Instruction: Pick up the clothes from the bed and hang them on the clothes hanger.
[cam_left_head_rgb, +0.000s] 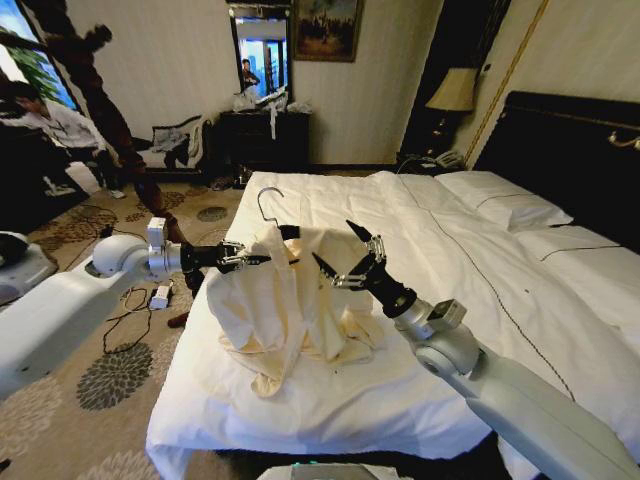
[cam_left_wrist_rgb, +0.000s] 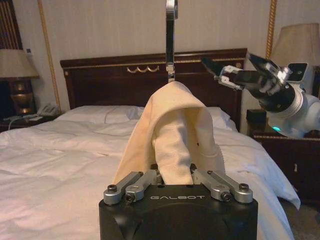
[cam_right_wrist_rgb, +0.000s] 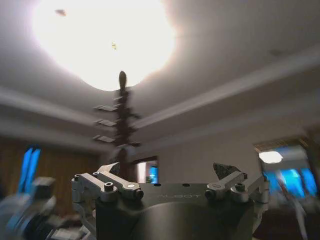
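A cream garment (cam_left_head_rgb: 290, 300) is draped over the dark clothes hanger (cam_left_head_rgb: 291, 232), whose silvery hook (cam_left_head_rgb: 268, 200) sticks up above it. The garment's lower part rests bunched on the bed (cam_left_head_rgb: 500, 290). My left gripper (cam_left_head_rgb: 238, 258) is shut on the hanger's cloth-covered shoulder end and holds it above the duvet. In the left wrist view the garment (cam_left_wrist_rgb: 172, 135) hangs in a peak below the hook (cam_left_wrist_rgb: 171, 35), with the left gripper (cam_left_wrist_rgb: 172, 176) closed at its base. My right gripper (cam_left_head_rgb: 343, 253) is open just right of the garment, holding nothing; it shows again here (cam_left_wrist_rgb: 234, 67) and here (cam_right_wrist_rgb: 167, 170).
Patterned carpet with a cable and a white adapter (cam_left_head_rgb: 160, 297) lies left of the bed. A black headboard (cam_left_head_rgb: 570, 150) and a lamp (cam_left_head_rgb: 453, 92) stand at the right. A dark dresser (cam_left_head_rgb: 265, 135) is at the far wall. A person (cam_left_head_rgb: 55, 125) bends down far left.
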